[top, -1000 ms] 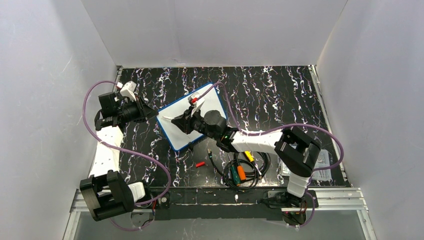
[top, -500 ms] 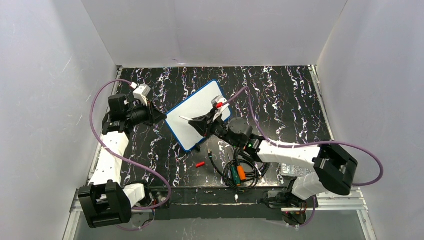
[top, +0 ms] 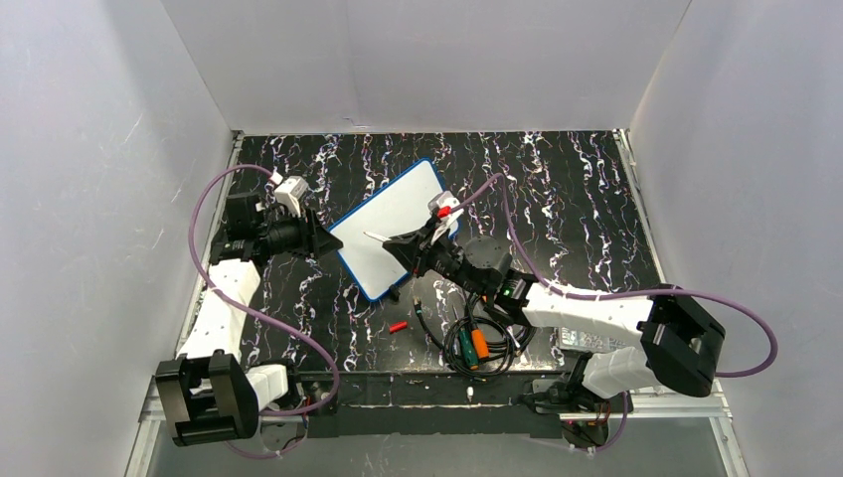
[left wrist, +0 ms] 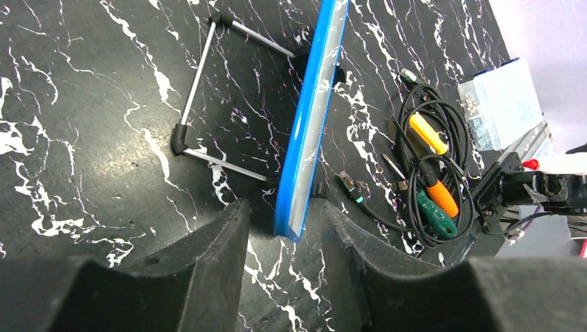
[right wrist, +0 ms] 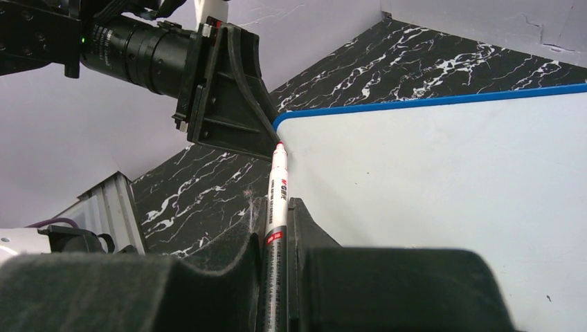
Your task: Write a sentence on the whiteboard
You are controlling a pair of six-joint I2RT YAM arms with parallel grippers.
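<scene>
Both jaws of your left gripper [top: 326, 241] stand apart around the whiteboard's [top: 393, 234] near-left corner, gaps either side, holding nothing. Your right gripper [top: 398, 246] is clamped on the marker [right wrist: 277, 194], tip short of that corner. The whiteboard leans on its wire stand [left wrist: 201, 104] mid-table; most free table [top: 557, 189] lies behind it. The clear box [top: 636, 323] near right holds small bits

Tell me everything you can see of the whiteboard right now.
The whiteboard is a small white rectangle with a blue rim and rounded corners, its visible face blank. It stands tilted back on a wire stand on the black marbled table. The left gripper's open jaws straddle one corner, seemingly without touching. The red-tipped marker in the right gripper points at the face near that corner; contact is unclear.
</scene>
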